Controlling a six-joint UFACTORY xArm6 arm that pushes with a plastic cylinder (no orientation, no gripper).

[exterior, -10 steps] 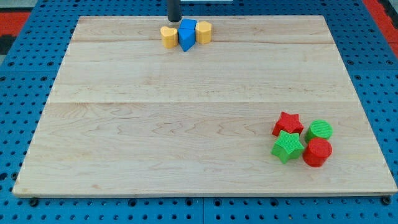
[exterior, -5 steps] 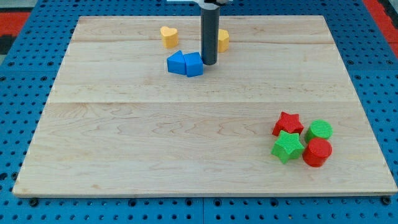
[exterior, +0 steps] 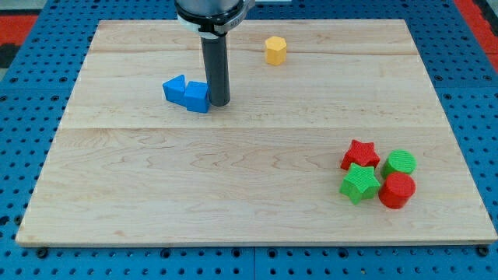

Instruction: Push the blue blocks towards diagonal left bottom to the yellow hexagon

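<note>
Two blue blocks lie side by side on the wooden board's upper left part: a blue triangle point(exterior: 175, 88) and a blue cube-like block point(exterior: 197, 97) touching it. My tip point(exterior: 220, 103) stands right against the right side of the second blue block. The yellow hexagon point(exterior: 275, 50) sits near the view's top, up and to the right of my tip and well apart from it. The yellow heart seen earlier is hidden, apparently behind the rod.
A cluster at the lower right holds a red star point(exterior: 359, 153), a green star point(exterior: 359, 183), a green cylinder point(exterior: 399, 162) and a red cylinder point(exterior: 398, 190). The wooden board point(exterior: 156, 194) lies on a blue pegboard surface.
My tip has moved down and to the left, pushing both blue blocks away from the yellow blocks. The yellow heart has gone out of sight.
</note>
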